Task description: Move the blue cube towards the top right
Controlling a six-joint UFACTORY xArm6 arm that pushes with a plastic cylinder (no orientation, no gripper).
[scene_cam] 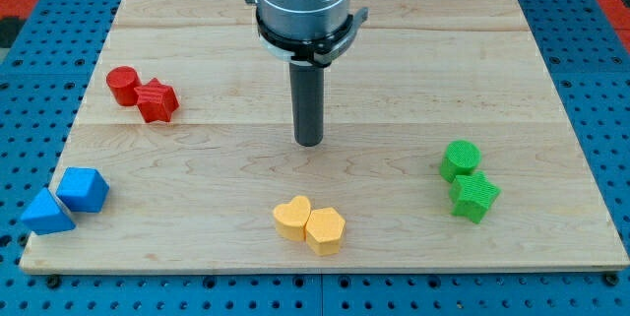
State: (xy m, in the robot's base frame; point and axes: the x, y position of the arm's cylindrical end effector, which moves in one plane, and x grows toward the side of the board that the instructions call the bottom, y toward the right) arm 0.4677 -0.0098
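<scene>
The blue cube (84, 189) sits near the board's bottom left corner, touching a blue triangular block (45, 213) at its lower left. My tip (309, 143) rests on the board near the middle, far to the right of the blue cube and a little above it in the view. The rod hangs from the grey arm end (301, 1) at the view's top centre. Nothing touches my tip.
A red cylinder (123, 86) and a red star-like block (157, 100) touch at the upper left. A yellow heart (292, 218) and a yellow hexagonal block (325, 229) sit below my tip. A green cylinder (460, 159) and a green star-like block (474, 198) lie at the right. The wooden board (413, 60) lies on a blue pegboard.
</scene>
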